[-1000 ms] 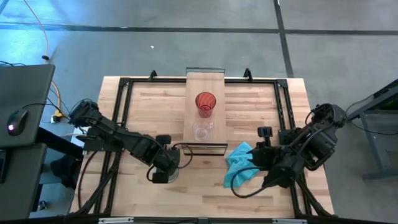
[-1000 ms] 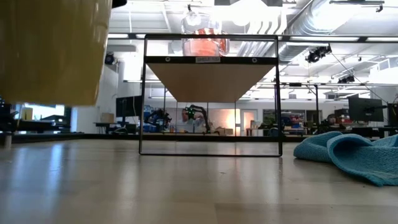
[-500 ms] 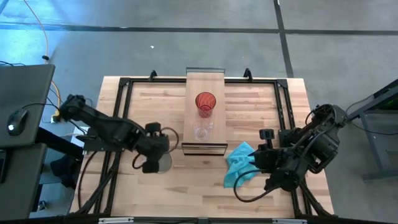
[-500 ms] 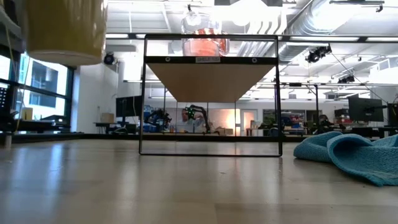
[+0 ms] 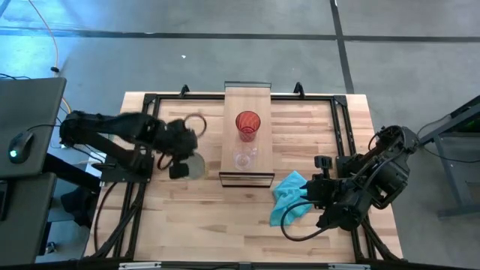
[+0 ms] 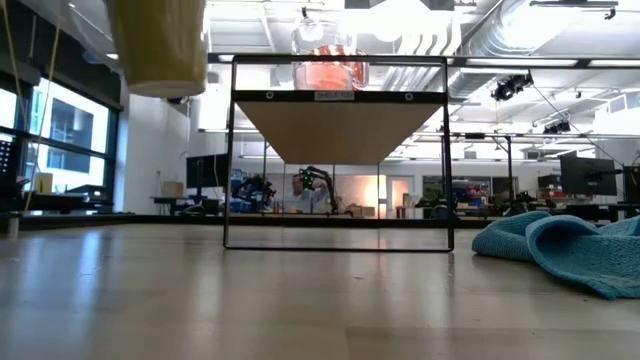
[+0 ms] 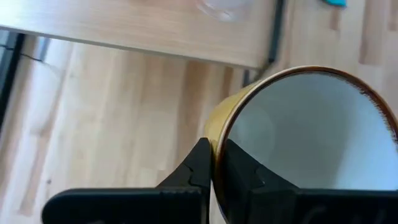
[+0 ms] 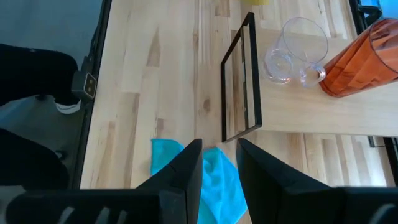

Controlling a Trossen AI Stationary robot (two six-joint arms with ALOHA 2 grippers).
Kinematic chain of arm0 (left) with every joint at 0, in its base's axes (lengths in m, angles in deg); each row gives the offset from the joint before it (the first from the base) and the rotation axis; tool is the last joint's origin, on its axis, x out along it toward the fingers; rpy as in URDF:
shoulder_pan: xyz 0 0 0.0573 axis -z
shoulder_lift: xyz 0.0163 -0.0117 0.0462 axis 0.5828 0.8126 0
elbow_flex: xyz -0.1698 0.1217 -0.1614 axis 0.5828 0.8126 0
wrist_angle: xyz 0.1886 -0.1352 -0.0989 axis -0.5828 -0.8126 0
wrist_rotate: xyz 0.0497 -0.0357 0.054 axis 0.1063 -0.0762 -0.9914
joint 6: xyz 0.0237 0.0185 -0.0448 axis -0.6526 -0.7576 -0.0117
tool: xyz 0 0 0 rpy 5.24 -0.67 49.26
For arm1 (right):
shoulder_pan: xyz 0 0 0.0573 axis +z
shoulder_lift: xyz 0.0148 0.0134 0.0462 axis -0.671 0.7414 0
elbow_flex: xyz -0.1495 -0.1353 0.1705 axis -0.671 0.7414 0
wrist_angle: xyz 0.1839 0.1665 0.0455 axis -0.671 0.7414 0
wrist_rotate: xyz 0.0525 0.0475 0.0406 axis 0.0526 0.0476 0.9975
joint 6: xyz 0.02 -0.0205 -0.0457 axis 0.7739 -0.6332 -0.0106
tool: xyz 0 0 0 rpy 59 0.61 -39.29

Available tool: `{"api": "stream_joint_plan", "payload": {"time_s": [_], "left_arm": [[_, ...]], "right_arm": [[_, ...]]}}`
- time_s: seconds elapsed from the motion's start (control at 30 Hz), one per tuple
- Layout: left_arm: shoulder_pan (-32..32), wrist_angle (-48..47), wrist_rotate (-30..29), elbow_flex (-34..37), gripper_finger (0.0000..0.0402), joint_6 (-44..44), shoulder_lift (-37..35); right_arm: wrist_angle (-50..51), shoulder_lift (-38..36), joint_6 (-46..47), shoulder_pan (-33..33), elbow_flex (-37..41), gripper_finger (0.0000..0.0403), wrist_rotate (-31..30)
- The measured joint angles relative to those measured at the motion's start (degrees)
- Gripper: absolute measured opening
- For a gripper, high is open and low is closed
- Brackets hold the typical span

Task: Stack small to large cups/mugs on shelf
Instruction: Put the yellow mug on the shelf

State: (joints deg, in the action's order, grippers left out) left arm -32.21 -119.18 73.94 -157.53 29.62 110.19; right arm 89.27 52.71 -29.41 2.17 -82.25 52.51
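Note:
My left gripper [image 5: 184, 157] is shut on the yellow mug [image 5: 194, 167], high above the table to the left of the shelf [image 5: 247, 101]. The low view shows the mug [image 6: 160, 45] hanging in the air. The red translucent cup [image 5: 248, 124] and the small clear glass [image 5: 243, 157] stand upright on the light-wood shelf, the glass nearer its near end. From the right wrist I see the glass [image 8: 292, 50] and the red cup [image 8: 354, 62] side by side. My right gripper [image 8: 217, 155] is open and hovers over the teal cloth [image 5: 289, 199]. My left gripper holds the mug by its rim [image 7: 214, 134]. One finger [image 7: 239, 177] is inside the mug and the other [image 7: 196, 168] is outside against the wall. The mug is lifted clear of the table and hangs roughly upright below the gripper.
The teal cloth [image 6: 570, 250] lies crumpled on the table near the shelf's near right corner. The shelf stands raised on a thin dark frame [image 6: 338, 170] with open space beneath. A dark rail frame [image 5: 150, 101] runs around the tabletop. Bare wood lies left of the shelf.
My left gripper has carried the mug from near the table's near edge toward its far edge and somewhat left, and it now sits beside the shelf's near end. In the low view the mug has receded from the camera and risen.

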Motion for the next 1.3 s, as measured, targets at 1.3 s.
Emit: {"api": "stream_joint_plan", "payload": {"time_s": [1.3], "left_arm": [[-51.67, -0.70, 22.95, -30.76, 0.0005, -40.46, 20.31]], "right_arm": [[-1.26, 4.66, 4.04, -5.44, -0.02, 0.0092, 5.05]]}}
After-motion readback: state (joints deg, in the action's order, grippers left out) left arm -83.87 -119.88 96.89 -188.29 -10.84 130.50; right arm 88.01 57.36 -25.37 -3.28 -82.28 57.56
